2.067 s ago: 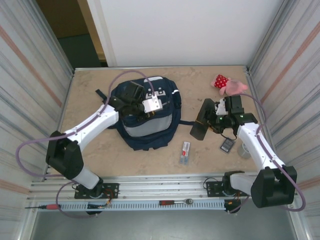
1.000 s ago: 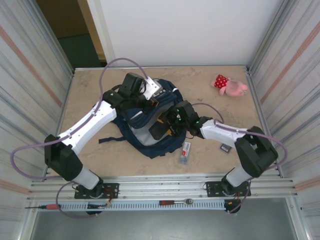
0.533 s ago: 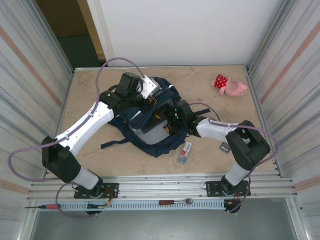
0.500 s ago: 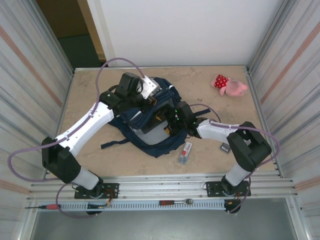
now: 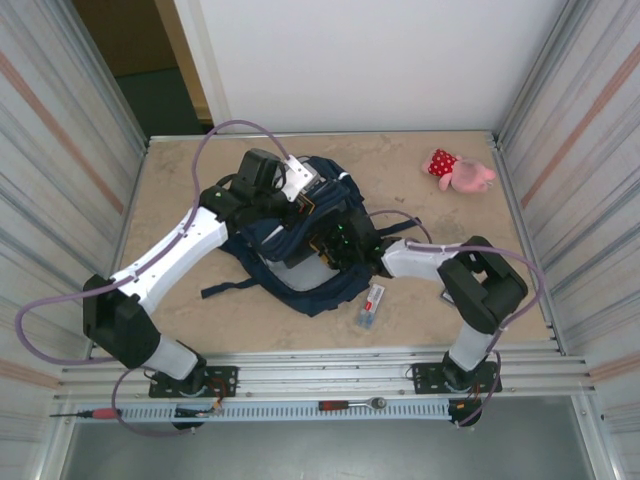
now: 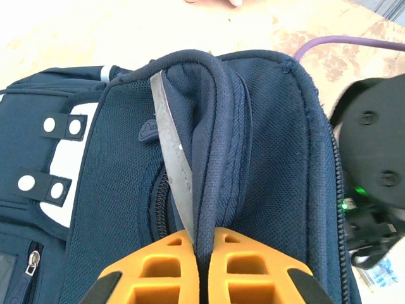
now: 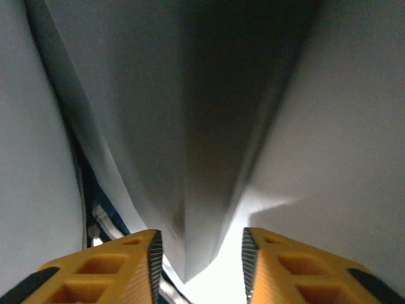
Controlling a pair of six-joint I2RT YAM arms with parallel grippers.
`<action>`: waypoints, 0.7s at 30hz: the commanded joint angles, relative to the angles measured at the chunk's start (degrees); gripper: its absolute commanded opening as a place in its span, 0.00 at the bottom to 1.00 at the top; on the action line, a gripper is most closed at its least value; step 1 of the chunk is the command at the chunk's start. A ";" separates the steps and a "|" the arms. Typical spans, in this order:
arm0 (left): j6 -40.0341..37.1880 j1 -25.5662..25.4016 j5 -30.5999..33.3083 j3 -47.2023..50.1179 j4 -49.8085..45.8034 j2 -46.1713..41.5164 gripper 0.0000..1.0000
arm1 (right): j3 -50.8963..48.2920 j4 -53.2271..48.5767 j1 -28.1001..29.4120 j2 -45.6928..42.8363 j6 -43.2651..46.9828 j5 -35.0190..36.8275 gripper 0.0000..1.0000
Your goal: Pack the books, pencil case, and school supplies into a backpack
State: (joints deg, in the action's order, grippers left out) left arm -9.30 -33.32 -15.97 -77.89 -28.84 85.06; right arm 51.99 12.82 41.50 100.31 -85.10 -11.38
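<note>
Inside the backpack [image 5: 310, 290], right pincer [image 7: 199, 240] deeper.

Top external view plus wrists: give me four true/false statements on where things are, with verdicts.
1. The left end effector is shut on a navy fabric edge of the backpack. True.
2. The pink plush toy lies inside the backpack. False: it lies on the table near the far right corner, apart from the backpack.
3. The white pack with red and blue marks lies on the table by the backpack's near right side. True.
4. The right end effector hovers over the pink plush toy with fingers pressed together. False: it reaches into the backpack's opening, fingers apart.
</note>
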 commanded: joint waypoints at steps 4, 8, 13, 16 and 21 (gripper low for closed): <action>0.95 0.08 -4.49 -1.00 6.70 -3.71 0.00 | 6.93 7.61 -0.46 7.97 -0.22 1.42 0.26; 0.50 0.01 -4.86 -1.90 5.99 -3.61 0.00 | 13.53 10.08 -0.82 13.45 0.58 -0.58 0.24; 0.68 -0.08 -3.91 -1.66 6.09 -4.06 0.00 | 17.81 13.98 -1.59 19.12 -0.50 -1.10 0.23; 0.31 -0.04 -2.24 -1.32 5.53 -4.31 0.00 | 17.11 13.59 -1.96 18.04 0.71 -0.78 0.26; 0.75 1.74 2.69 0.46 4.76 -4.61 0.00 | 11.46 8.79 -1.82 9.70 5.14 -0.29 0.37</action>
State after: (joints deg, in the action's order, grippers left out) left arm -8.93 -32.51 -15.00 -77.62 -27.20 84.36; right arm 66.04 24.77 40.03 116.09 -83.35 -12.23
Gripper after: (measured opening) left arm 0.059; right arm 0.363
